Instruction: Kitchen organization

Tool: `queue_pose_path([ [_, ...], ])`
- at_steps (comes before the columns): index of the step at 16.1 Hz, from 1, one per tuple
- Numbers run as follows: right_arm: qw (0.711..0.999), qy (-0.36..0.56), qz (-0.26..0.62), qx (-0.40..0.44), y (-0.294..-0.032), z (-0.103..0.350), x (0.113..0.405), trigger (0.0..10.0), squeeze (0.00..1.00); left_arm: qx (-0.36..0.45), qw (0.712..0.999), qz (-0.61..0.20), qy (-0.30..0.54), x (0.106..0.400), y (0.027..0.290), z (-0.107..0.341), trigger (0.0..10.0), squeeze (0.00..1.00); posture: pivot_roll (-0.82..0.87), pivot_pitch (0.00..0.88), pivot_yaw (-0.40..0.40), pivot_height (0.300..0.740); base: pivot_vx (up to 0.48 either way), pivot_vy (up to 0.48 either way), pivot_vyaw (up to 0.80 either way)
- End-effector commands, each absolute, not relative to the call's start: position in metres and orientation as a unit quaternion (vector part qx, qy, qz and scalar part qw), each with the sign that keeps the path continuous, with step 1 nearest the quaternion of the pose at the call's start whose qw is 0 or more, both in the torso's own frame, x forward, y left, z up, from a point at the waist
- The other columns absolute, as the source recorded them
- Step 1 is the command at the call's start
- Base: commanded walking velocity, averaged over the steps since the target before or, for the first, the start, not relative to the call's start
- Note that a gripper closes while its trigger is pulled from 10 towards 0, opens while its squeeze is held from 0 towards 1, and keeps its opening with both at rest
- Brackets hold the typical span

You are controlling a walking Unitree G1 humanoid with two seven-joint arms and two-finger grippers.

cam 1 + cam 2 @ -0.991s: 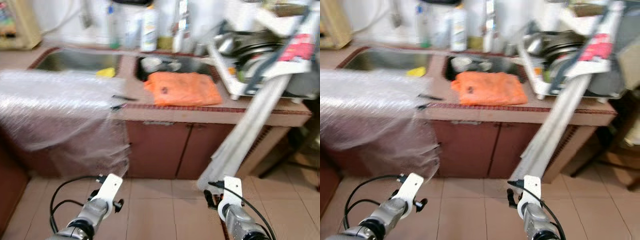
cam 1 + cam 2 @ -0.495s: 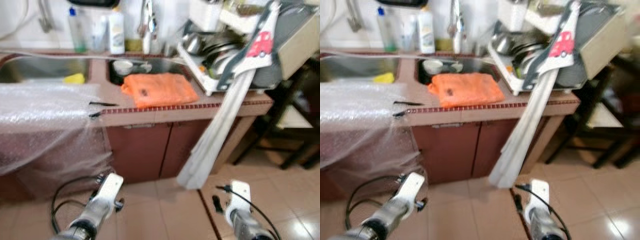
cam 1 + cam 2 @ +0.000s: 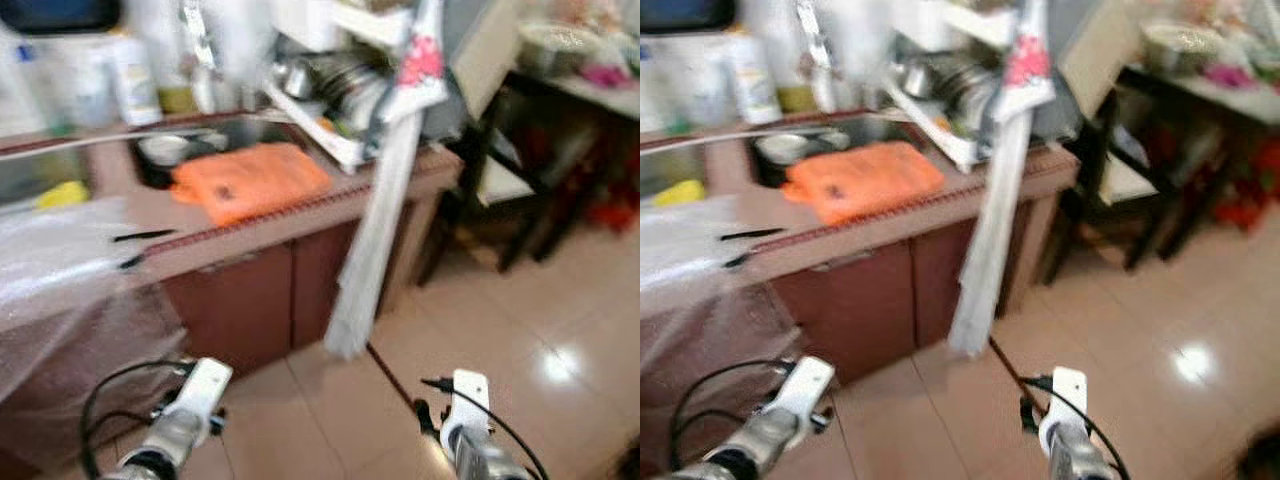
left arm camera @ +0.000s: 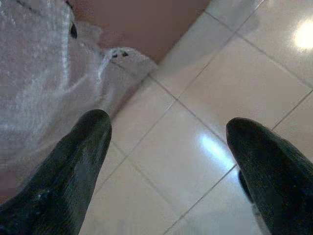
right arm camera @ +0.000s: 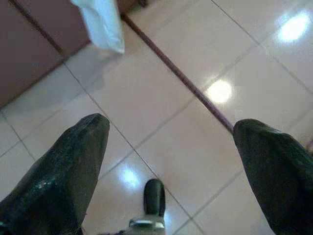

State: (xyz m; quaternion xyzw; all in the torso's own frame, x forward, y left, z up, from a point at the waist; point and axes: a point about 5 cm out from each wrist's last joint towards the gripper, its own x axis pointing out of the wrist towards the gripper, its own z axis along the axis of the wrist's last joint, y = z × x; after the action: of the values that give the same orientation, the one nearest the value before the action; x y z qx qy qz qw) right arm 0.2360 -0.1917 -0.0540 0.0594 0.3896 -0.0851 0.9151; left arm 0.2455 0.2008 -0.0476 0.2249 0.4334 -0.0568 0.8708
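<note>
A brown counter point(image 3: 190, 245) holds an orange cloth point(image 3: 250, 180) beside a sink point(image 3: 170, 150) that has a white bowl in it. A dish rack point(image 3: 330, 85) full of metal pots stands to the right of the sink. Bubble wrap point(image 3: 60, 270) drapes over the counter's left part and down its front. Both arms hang low over the tile floor, well short of the counter. My left gripper point(image 4: 166, 122) is open above bare tiles next to the bubble wrap point(image 4: 39, 73). My right gripper point(image 5: 171, 127) is open over tiles, holding nothing.
A long white folded sheet point(image 3: 370, 230) leans from the dish rack down to the floor; its lower end point(image 5: 100, 24) hangs near my right gripper. Bottles point(image 3: 130, 75) line the wall. A dark chair point(image 3: 500, 180) and a cluttered table point(image 3: 580, 70) stand at the right.
The whole picture has swung to the right, so the camera has turned; the chair, table and open floor have come into view. The arms still hang low.
</note>
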Motion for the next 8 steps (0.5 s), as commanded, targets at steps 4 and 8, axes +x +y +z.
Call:
queue_pose_path([
  [4, 0.91, 0.403, -0.093, 0.04, -0.2044, -0.0582, 0.2262, 10.0, 0.0, 0.204, 0.873, -0.099, 0.431, 0.2503, 0.1815, -0.0469, 10.0, 0.0, -0.04, 0.0, -0.018, 0.74, 0.0, 0.0, -0.78],
  [8, 0.91, 0.407, -0.077, 0.01, -0.2053, -0.0607, 0.2214, 10.0, 0.0, 0.206, 0.867, -0.098, 0.444, 0.2463, 0.1821, -0.0498, 10.0, 0.0, -0.05, 0.0, -0.031, 0.74, 0.0, 0.0, -0.31],
])
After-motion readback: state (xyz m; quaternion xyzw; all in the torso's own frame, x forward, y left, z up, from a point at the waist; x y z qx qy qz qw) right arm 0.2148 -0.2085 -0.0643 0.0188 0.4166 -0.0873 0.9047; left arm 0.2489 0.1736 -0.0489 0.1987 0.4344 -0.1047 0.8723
